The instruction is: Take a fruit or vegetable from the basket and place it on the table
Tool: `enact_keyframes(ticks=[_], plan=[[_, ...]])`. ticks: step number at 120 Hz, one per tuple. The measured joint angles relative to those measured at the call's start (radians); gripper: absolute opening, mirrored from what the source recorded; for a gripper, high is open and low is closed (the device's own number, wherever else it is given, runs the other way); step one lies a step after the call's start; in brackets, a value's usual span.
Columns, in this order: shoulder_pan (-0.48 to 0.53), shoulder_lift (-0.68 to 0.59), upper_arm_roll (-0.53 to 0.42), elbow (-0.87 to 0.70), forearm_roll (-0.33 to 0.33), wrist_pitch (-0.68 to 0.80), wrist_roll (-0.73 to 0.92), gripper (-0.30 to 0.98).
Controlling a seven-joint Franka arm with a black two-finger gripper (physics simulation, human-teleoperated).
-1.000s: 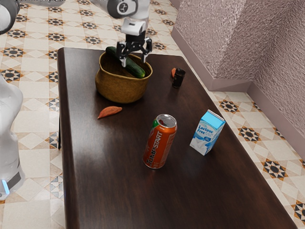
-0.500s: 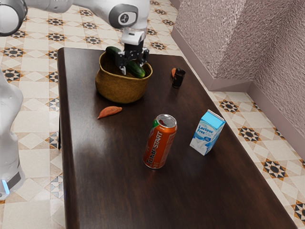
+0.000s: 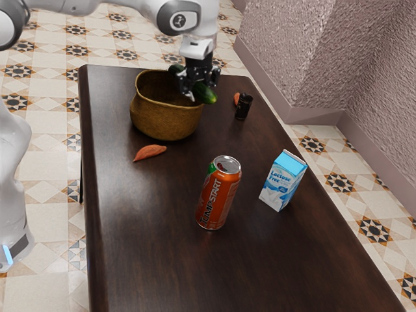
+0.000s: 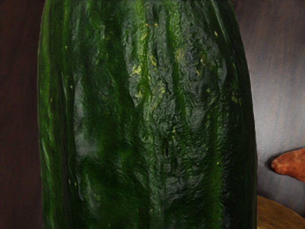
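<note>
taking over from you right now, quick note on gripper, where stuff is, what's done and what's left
Gripper: shut on the cucumber, beside the basket's rim, on the exterior view's right.
Table: basket, with a sweet potato next to it; can and milk carton farther off.
Done: cucumber gripped and held up.
Left: it is not on the table yet. I'd move it well clear of the basket, lower it onto bare tabletop, then release.

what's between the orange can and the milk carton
Only bare dark tabletop lies between the orange can and the milk carton, as the exterior view shows.
</note>
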Motion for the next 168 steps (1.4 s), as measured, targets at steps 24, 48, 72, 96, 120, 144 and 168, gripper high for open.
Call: enact_keyframes(ticks=[24,48,72,96,120,144,168], plan=[[-0.001,0.042,-0.104,0.173,0.003,-0.044,-0.023,0.13],[0.031,0.272,-0.253,0.568,-0.016,-0.147,-0.041,0.14],[-0.011,0.414,-0.479,0.712,-0.029,-0.192,-0.06,0.14],[-0.058,0.512,-0.552,0.776,-0.036,-0.211,-0.075,0.15],[-0.141,0.589,-0.553,0.816,-0.035,-0.227,-0.085,0.15],[-0.183,0.616,-0.554,0.826,-0.033,-0.235,-0.093,0.14],[-0.201,0.62,-0.552,0.827,-0.032,-0.236,-0.098,0.14]])
